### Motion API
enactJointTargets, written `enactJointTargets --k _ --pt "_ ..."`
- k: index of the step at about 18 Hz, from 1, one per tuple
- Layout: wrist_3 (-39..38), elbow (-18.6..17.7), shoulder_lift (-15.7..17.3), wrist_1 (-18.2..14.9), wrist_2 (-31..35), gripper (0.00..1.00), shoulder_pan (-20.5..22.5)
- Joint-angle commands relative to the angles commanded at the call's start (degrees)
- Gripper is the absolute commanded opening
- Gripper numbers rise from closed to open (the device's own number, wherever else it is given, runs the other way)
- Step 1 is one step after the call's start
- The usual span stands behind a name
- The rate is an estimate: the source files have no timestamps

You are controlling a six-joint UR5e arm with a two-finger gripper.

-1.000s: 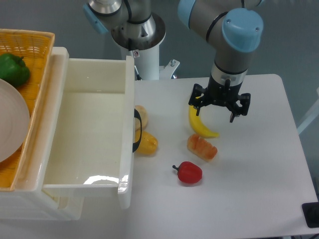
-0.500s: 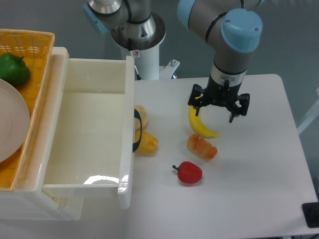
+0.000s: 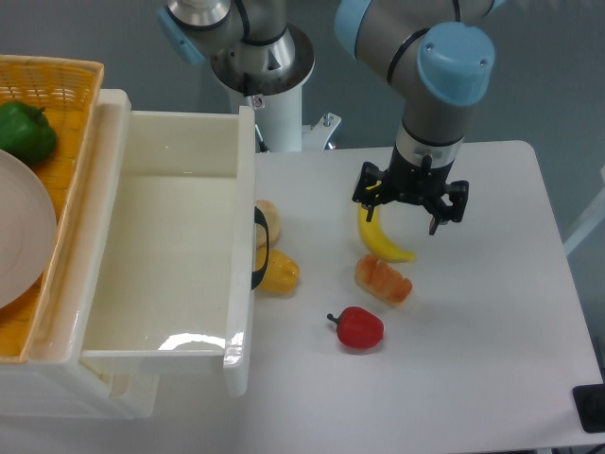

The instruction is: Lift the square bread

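The square bread point(image 3: 383, 279) lies flat on the white table point(image 3: 492, 331), a small orange-brown block with pale streaks on its top, its long side running from about 10 o'clock to 4 o'clock. Nothing holds it. The gripper point(image 3: 409, 211) hangs above the table at 12 o'clock from the bread, a little toward 1 o'clock, and its two black fingers are spread wide with nothing between them — they point down. In the picture the left finger overlaps the upper end of the banana point(image 3: 380, 239), which curves down to a tip close to the bread at its 1 to 2 o'clock; whether the finger touches the banana I cannot tell. The red pepper point(image 3: 358, 327) sits near the bread at about 7 o'clock, apart from it. At 9 o'clock from the bread, well apart, a pale tan rounded thing and a shiny yellow pepper-like one point(image 3: 272, 255) lie against the front wall of the open white drawer point(image 3: 170, 255), beside its black handle. At the far left a wicker basket point(image 3: 66, 104) holds a green pepper point(image 3: 26, 130) and a white plate point(image 3: 19, 236).
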Motion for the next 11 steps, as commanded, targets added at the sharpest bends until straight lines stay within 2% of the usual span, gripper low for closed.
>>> enactJointTargets --k 8,11 --pt "-0.96 -2.81 0.09 0.00 0.00 1.00 0.87" --pt "-2.97 -3.43 -1.22 0.87 0.35 1.00 0.97"
